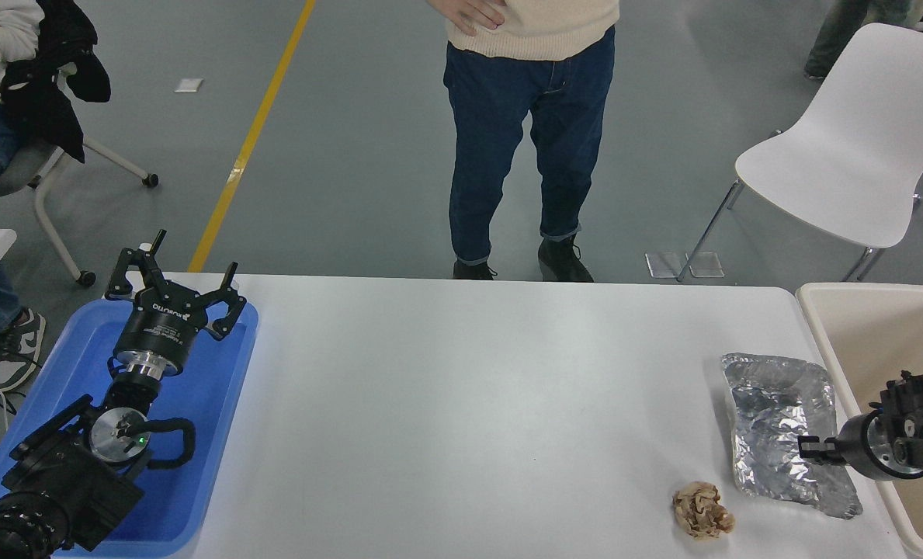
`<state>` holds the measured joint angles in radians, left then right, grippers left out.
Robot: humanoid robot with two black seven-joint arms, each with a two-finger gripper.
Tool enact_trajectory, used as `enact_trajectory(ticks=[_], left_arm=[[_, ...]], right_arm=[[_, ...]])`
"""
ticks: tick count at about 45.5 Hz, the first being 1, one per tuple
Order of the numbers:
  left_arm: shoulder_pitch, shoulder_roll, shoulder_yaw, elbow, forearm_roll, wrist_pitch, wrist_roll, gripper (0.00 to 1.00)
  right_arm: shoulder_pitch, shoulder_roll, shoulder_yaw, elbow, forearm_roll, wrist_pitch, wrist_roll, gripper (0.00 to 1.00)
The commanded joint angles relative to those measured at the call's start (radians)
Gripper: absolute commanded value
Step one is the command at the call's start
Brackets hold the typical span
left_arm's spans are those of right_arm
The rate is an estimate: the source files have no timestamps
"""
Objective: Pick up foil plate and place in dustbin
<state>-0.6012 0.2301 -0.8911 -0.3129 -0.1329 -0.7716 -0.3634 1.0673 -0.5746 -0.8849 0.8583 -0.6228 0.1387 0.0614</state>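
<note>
The foil plate (pixel 775 419) is a shiny, crinkled silver tray lying near the table's right edge. My right gripper (pixel 806 449) comes in from the right edge, low over the plate's right rim. Its fingers look closed together on the foil there. The dustbin (pixel 818 310) is a large beige bin standing just right of the table, and my right arm reaches across its opening. My left gripper (pixel 174 283) is parked at the lower left over a blue tray, fingers spread open and empty.
A small crumpled brown paper wad (pixel 702 509) lies on the table just left of the plate's near end. The blue tray (pixel 220 388) sits at the table's left end. A person (pixel 527 140) stands at the far side. A white chair (pixel 849 140) stands at the back right.
</note>
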Motion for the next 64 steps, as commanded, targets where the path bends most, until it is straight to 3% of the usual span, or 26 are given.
enact_trajectory(ticks=[1,20,27,43,54,64], left_arm=[[0.0,0.0,0.0,0.0,-0.001,0.0,0.0,1.0],[-0.002,-0.002,0.0,0.0,0.001,0.0,0.0,1.0],[-0.002,-0.002,0.0,0.0,0.001,-0.002,0.001,1.0],[-0.002,-0.002,0.0,0.0,0.001,-0.002,0.001,1.0],[-0.002,-0.002,0.0,0.0,0.001,0.0,0.003,1.0],[-0.002,-0.002,0.0,0.0,0.001,0.0,0.003,1.0]], right_arm=[[0.011,-0.011,0.006,0.016,0.069,0.002,0.0,0.0],[0.223,-0.171,-0.017,0.32,0.075,0.028,0.002,0.0],[0.358,-0.218,-0.019,0.392,0.077,0.139,0.002,0.0],[0.723,-0.222,-0.068,0.407,0.091,0.647,0.005,0.0],[0.963,-0.192,-0.193,0.407,0.095,0.647,0.006,0.0],[1.164,-0.11,-0.414,0.407,0.206,0.647,0.006,0.0]])
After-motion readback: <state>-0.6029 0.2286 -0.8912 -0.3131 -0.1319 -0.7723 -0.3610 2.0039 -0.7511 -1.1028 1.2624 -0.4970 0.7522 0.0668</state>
